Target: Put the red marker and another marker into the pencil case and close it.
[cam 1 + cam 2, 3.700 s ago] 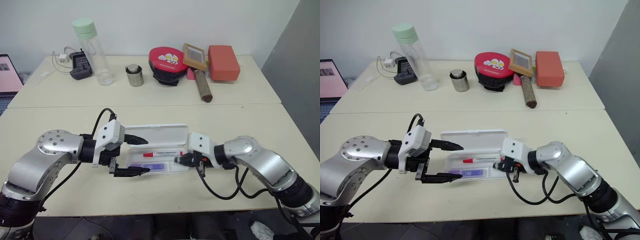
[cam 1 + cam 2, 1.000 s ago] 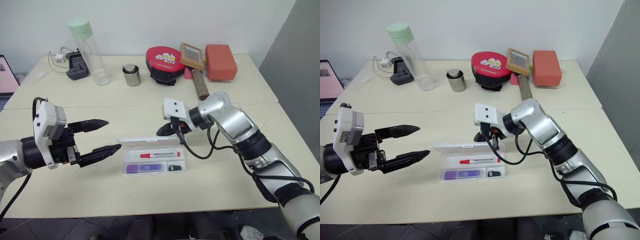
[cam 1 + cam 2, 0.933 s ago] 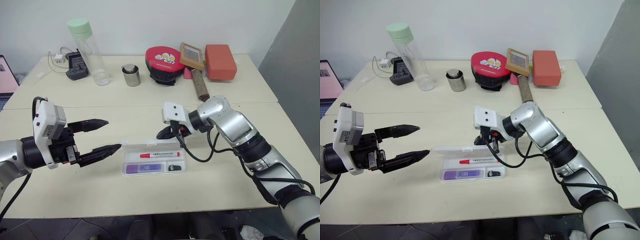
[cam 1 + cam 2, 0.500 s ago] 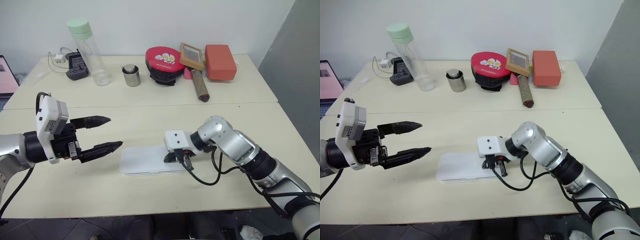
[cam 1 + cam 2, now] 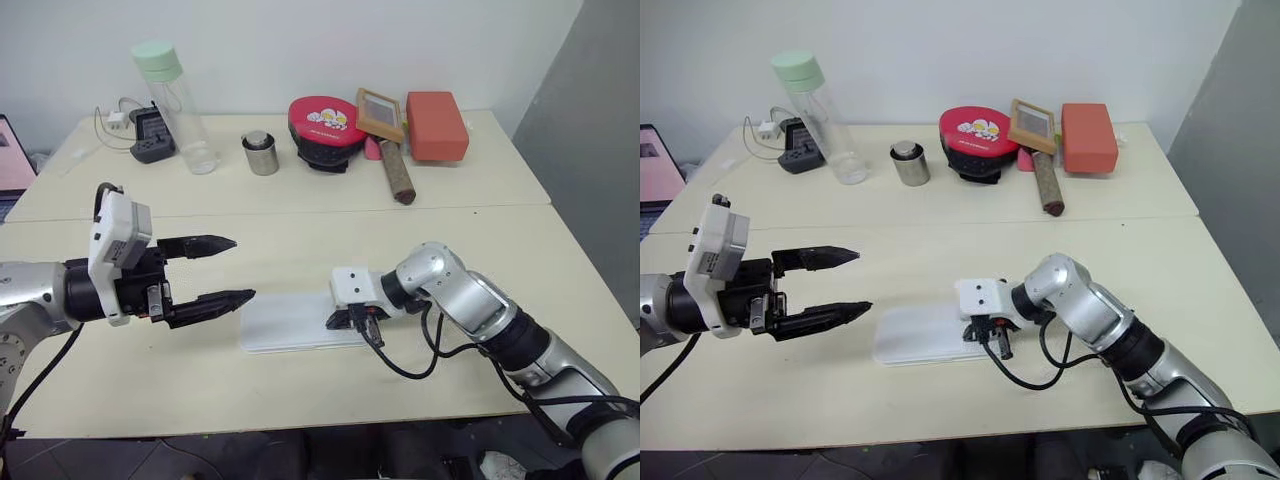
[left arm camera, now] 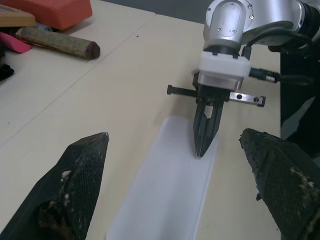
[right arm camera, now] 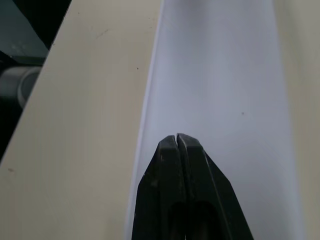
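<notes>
The one flat white plastic pencil case (image 5: 292,321) lies lid-up on the beige table (image 5: 300,390); it looks light, stiff and slippery, best pressed flat from above or pinched at a long edge. The right gripper (image 5: 346,318), clenched with nothing held, rests its tips on the lid's near end. The left gripper (image 5: 224,270), released and empty, hovers just off the far end; neither marker is visible.

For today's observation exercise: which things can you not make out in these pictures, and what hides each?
- Contents of the pencil case: head views, hidden by its closed lid.
- Whether the right gripper touches the lid: too fine to tell.
- Pink item behind the brush: mostly covered.
</notes>
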Robot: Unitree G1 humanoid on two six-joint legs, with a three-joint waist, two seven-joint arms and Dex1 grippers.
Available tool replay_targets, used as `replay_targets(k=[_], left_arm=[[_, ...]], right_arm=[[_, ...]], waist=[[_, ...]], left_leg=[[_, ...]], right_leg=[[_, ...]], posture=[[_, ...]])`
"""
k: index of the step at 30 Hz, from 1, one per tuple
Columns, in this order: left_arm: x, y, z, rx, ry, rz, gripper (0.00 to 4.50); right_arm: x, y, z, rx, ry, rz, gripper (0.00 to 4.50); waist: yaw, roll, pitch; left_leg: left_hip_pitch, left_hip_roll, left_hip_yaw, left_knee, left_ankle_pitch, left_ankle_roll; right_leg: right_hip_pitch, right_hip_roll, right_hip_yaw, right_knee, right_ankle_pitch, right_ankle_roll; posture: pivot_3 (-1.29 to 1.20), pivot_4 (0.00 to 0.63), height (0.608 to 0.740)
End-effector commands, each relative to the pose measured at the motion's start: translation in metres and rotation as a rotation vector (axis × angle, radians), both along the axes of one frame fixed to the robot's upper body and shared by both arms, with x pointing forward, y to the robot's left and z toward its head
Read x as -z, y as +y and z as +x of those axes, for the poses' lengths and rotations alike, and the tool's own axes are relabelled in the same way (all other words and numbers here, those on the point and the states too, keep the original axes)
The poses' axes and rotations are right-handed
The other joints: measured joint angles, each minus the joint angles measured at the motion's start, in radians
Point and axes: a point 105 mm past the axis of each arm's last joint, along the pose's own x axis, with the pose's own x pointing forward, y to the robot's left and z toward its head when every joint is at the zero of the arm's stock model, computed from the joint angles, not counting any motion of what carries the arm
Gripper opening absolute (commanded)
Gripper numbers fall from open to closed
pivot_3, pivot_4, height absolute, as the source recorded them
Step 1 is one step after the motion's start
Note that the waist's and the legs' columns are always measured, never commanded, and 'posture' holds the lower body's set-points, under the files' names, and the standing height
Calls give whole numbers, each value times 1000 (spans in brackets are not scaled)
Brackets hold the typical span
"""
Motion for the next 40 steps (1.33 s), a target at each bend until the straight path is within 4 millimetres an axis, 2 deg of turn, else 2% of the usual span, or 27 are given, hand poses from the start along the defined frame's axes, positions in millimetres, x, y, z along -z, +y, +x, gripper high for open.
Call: replay_targets(k=[1,5,7,11,15,17,20,24,30,34,38,40], left_arm=[[-4,-7,-8,70,-11,21,4500],[1,-5,-7,84,15,36,4500],[-1,-2,2,47,-11,18,4500],[-11,17,49,-242,-131,-57,4500],[-7,44,79,-490,-216,-42,4500],[-3,66,91,-655,-244,-83,4500],[12,95,96,-840,-253,-104,4500],[28,110,90,-905,-237,-131,4500],[40,116,85,-911,-215,-111,4500],[43,121,84,-922,-210,-104,4500],[46,116,81,-877,-183,-99,4500],[47,113,80,-859,-174,-94,4500]], right_arm=[[-42,-19,-1,87,26,198,9],[-51,-55,19,313,36,303,9],[-57,-71,29,419,15,349,9],[-63,-103,55,670,-90,406,9],[-64,-122,70,834,-180,473,9],[-60,-137,78,937,-215,500,9],[-60,-157,85,1054,-251,556,9],[-52,-171,85,1105,-243,565,9],[-44,-169,80,1072,-191,555,1069],[-46,-169,80,1061,-194,550,2012],[-47,-170,78,1039,-193,524,2926],[-48,-171,76,1025,-198,521,3533]], waist=[[2,0,0],[3,0,0],[3,0,0],[3,0,0],[-1,0,0],[-1,0,0],[0,0,0],[2,0,0],[3,0,0],[2,0,0],[3,0,0],[3,0,0]], left_leg=[[-1,0,0,0,0,0],[-2,-1,0,0,0,0],[-1,-1,0,0,0,0],[-1,-1,2,0,0,0],[-1,-1,2,0,0,0],[-2,-1,2,0,0,0],[-2,-1,2,0,0,0],[-2,-1,2,0,0,0],[-2,-1,2,0,0,0],[-2,-1,2,0,0,0],[-2,-1,2,0,0,0],[-2,-1,2,0,0,0]], right_leg=[[-1,0,0,0,0,0],[0,-1,-1,-1,0,0],[0,-1,-1,-1,0,0],[0,0,-1,0,0,0],[0,1,0,0,0,0],[-1,1,1,0,0,0],[-1,-1,1,0,0,0],[-1,-1,2,0,0,0],[-1,-1,1,0,0,0],[-1,-1,1,0,0,0],[-1,-1,1,0,0,0],[0,-1,0,0,0,0]], posture=[[0,150,740],[0,150,740],[0,150,740],[0,150,740],[0,150,740],[0,150,740],[0,150,740],[0,150,740],[0,150,740],[0,150,740],[0,150,740],[0,150,740]])
